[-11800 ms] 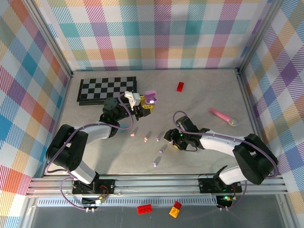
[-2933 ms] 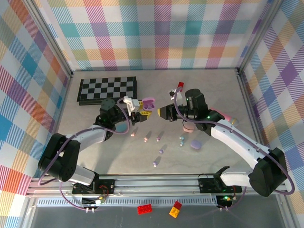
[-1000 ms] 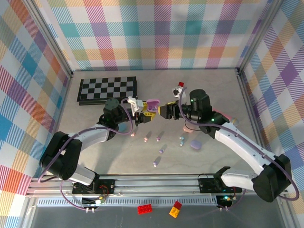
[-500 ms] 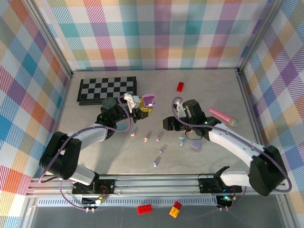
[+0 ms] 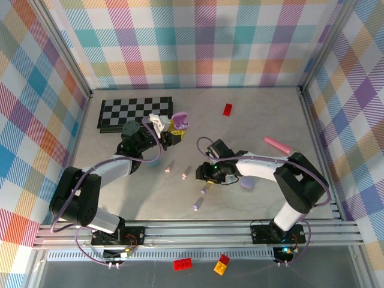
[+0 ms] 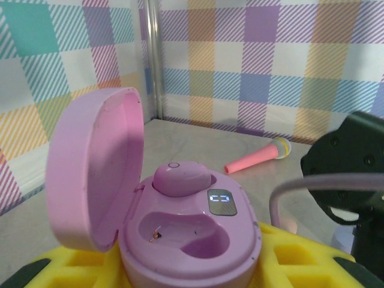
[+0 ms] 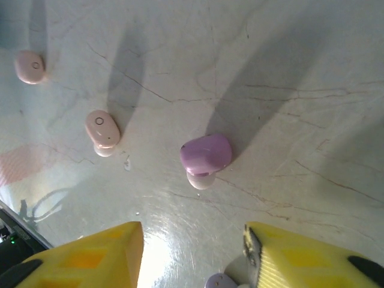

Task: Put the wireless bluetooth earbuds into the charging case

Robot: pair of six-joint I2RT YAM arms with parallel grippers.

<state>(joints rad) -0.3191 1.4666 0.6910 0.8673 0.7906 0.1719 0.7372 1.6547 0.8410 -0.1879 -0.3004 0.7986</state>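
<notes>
My left gripper (image 5: 174,131) is shut on the open charging case (image 6: 191,240), whose yellow fingers (image 6: 300,264) clamp its base. The lid (image 6: 95,174) stands up on the left. One purple earbud (image 6: 182,178) sits in the far socket and the near socket (image 6: 187,231) is empty. My right gripper (image 5: 206,174) hangs open low over the table. Just ahead of its fingers lies a purple earbud (image 7: 206,153), and a lilac one (image 7: 219,281) lies between them at the frame's bottom edge. Two pink earbuds (image 7: 102,129) (image 7: 29,66) lie further left.
A closed purple case (image 5: 247,183) lies right of the right gripper. A pink toy microphone (image 5: 279,146), a red brick (image 5: 227,109) and a chessboard (image 5: 135,112) lie further back. More earbuds (image 5: 197,204) sit nearer the front. Loose bricks (image 5: 183,264) lie beyond the front rail.
My right gripper has dropped from beside the held case down and leftward to the earbuds on the table. The left gripper with the case has shifted slightly left.
</notes>
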